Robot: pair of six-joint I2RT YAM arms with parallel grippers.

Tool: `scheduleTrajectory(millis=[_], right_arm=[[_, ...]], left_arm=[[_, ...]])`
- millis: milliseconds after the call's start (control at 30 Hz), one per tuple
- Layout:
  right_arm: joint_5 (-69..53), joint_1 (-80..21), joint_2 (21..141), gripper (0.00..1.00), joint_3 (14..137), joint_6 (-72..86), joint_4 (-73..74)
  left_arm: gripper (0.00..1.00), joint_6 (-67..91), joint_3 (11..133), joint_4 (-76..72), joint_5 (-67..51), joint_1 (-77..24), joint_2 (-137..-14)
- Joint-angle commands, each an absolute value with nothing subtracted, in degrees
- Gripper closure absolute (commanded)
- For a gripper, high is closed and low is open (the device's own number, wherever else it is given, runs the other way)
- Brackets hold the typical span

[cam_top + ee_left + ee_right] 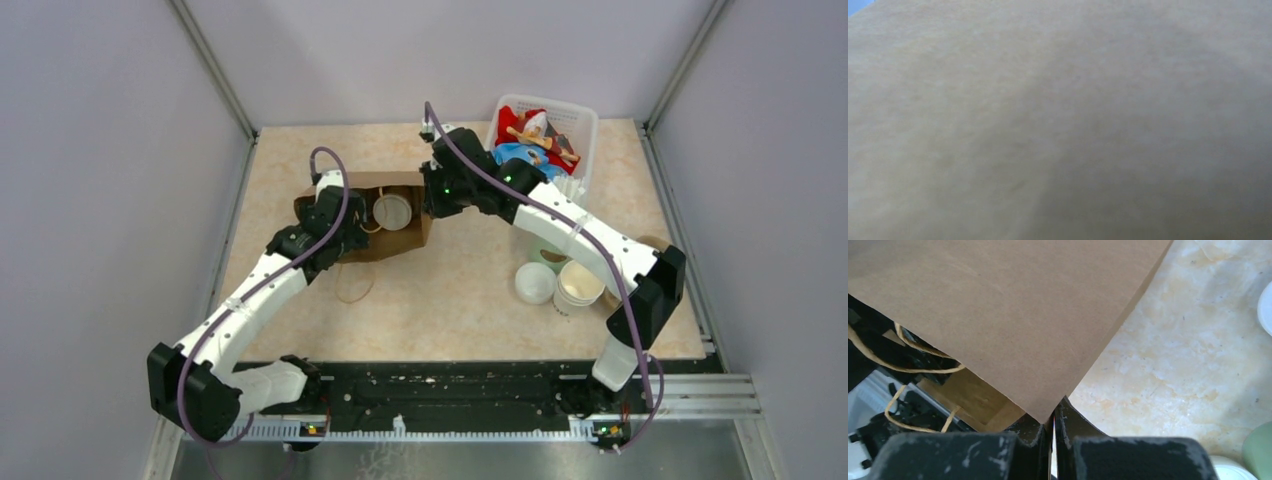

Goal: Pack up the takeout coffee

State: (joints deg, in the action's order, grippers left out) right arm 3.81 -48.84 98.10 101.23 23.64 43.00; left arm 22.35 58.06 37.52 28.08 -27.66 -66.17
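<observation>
Right gripper (1054,416): fingers pressed together, pinching the back right corner of the brown paper bag (998,315), paper edge caught between the pads. Right arm (570,235) runs from its base at the right up and leftward across the table (470,290), elbow raised, wrist bent down at the bag's right edge.

Left gripper (348,228): sits at the bag's left side, over the open mouth. Its wrist camera is filled with blurred tan paper (nothing else readable), so cannot tell whether the fingers are apart or clamped. Left arm (250,300) stretches from its base at the left, forward and to the right, forearm low.

Takeout coffee (392,210): inside the bag, between the two grippers, nearer the right wall. Only its round white lid shows from above, so it stands upright, long axis vertical, lid up. Lettering hidden.

Twine handles (908,365) hang at the bag mouth. Stack of white cups (578,285) and a loose lid (534,283) sit well apart, under the right arm. White basket (583,120) at back right.
</observation>
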Motion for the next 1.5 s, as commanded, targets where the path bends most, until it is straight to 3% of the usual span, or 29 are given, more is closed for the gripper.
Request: scheduleTrajectory(millis=[0, 300, 533, 700, 1167, 1467], right_arm=[[-2.6, -46.6, 97.5, 1.0, 107.9, 27.0, 45.9], [-12.2, -41.8, 102.6, 1.0, 116.9, 34.1, 51.8], [-16.2, -40.5, 101.7, 1.0, 112.9, 36.0, 48.9], [-20.4, -39.1, 101.4, 1.0, 110.2, 35.6, 45.8], [-29.9, -34.9, 107.8, 1.0, 117.1, 34.6, 50.2], [-34.7, -31.9, 112.4, 1.0, 125.0, 33.6, 54.3]], left_arm=[[0.79, 22.5, 58.6, 33.9, 26.9, -27.4, -63.9], [0.8, 19.7, 56.3, 31.9, 24.3, -27.4, -59.6], [0.81, 17.8, 55.3, 33.2, 19.7, -27.4, -58.9], [0.8, 9.2, 50.7, 25.4, 13.5, -27.4, -53.0], [0.8, 1.8, 51.5, 29.7, 4.6, -27.4, -48.5], [0.8, -1.8, 54.3, 35.8, 10.2, -27.4, -51.7]])
